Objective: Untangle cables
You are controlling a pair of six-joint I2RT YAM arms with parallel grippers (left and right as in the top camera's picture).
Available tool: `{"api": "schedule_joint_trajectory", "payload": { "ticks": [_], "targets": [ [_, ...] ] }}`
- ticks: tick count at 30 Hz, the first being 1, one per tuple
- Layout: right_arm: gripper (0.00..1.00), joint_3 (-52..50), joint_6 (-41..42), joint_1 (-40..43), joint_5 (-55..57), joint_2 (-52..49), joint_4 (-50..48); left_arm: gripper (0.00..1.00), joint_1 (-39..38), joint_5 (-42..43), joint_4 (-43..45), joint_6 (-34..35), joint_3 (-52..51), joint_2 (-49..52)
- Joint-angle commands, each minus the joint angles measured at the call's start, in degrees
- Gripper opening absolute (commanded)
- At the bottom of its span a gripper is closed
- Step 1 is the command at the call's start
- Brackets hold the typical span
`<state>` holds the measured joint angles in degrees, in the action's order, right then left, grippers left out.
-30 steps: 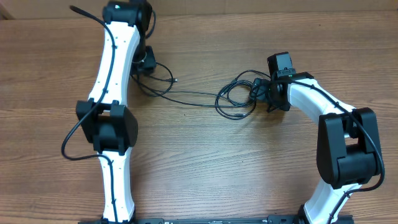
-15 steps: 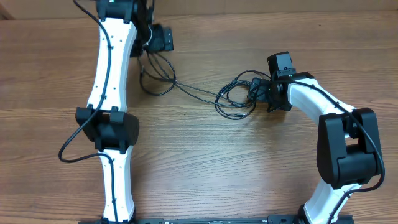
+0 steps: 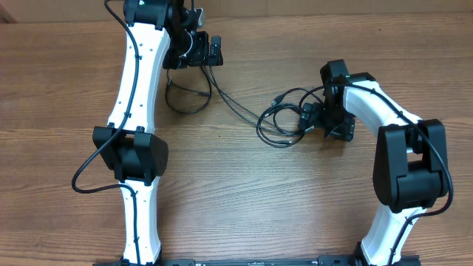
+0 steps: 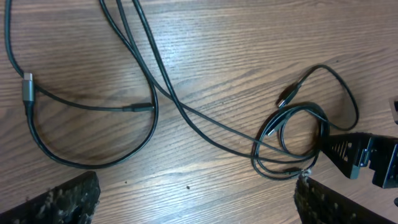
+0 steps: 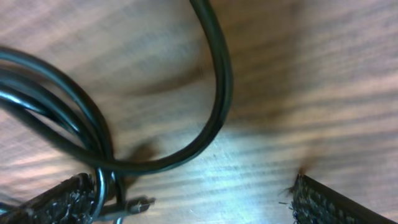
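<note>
Surface: we see a brown wood-grain table (image 3: 295,199) filling nearly every view. Only a pale strip shows past its far edge.
Cables: thin black cables (image 5: 222,81) lie on the wood between the arms, with a loose loop on the left, a small coil on the right, and strands joining them.
Left gripper (image 3: 209,50): raised over the far side near the loop, jaws spread wide, nothing in them.
Right gripper (image 3: 307,118): low at the coil's right edge, released. A strand lies between the pads (image 5: 53,202), unclamped.
In the way: from overhead, the right gripper's body covers the coil's right edge.
Hard to tell: the right wrist view is blurred, and we cannot tell whether the coil's strands are knotted.
</note>
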<state>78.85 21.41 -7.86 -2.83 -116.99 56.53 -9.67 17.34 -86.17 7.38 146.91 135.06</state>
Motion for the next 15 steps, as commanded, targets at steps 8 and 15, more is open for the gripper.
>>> {"api": "schedule_joint_trajectory", "payload": {
  "ticks": [8,15],
  "targets": [
    [1.00,3.3,-0.5,0.6,-5.0,-3.3,7.5,0.94,-2.4,1.0,4.0,-0.7,-9.2,-0.4],
    [0.92,3.5,-2.0,2.7,-8.0,0.8,10.5,0.64,-6.4,0.9,10.7,1.4,-13.9,-0.4]
  ]
}}
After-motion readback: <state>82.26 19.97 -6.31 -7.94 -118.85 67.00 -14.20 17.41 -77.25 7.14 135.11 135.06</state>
